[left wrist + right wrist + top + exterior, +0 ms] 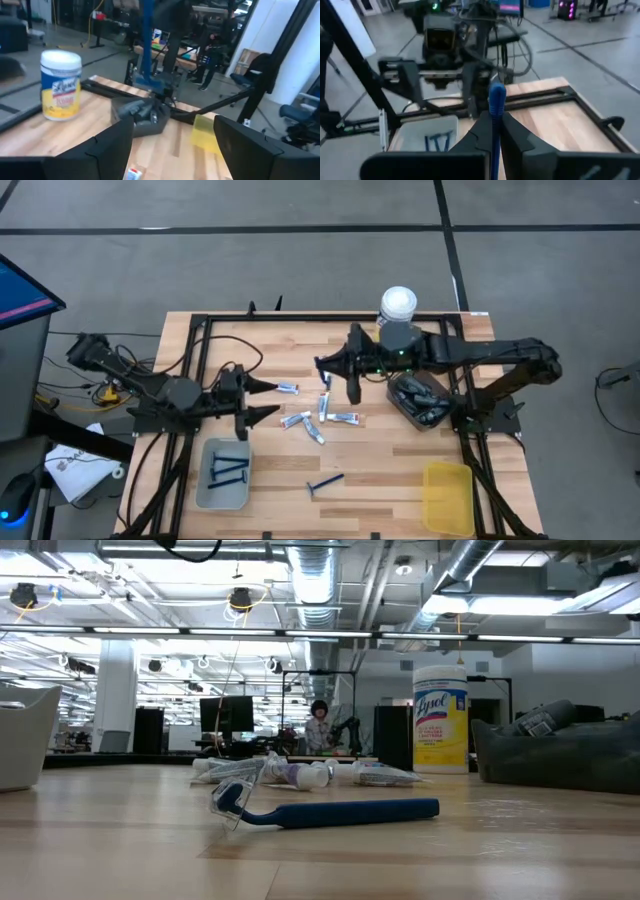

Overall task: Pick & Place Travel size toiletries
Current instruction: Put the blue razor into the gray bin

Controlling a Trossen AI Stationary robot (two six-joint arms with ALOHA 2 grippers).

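You have three razors [227, 469] lying in the grey tray [203, 498] at the table's front left, thin dark-blue sticks on a flat, smooth rectangle. A fourth razor [324, 483] lies loose on the wood between that tray and the yellow tray [447, 498]; in the low view its long blue handle ends in a clear head. A fifth razor [496, 107] stands upright in your right gripper [352, 393], whose fingers are pinched tight on its handle above the middle of the table.

Count about five small white tubes [318, 420] with blue print, scattered on the bare wood near the table's centre, one of them just ahead of your left gripper [271, 400]. Some overlap, so the number is not certain.

The dark tray [402, 404] at the right is heaped with grey oval containers [422, 401]; you cannot count them, they are piled too closely. The yellow tray is translucent plastic, a rounded rectangle, and nothing shows in it.

Your left gripper hangs beside the grey tray's far end, fingers [112, 145] spread wide with nothing between them.

One canister [397, 304], a round yellow cylinder with a white lid, stands at the table's far edge, by the right arm. The tabletop is pale wooden planks inside a black metal frame [195, 340].
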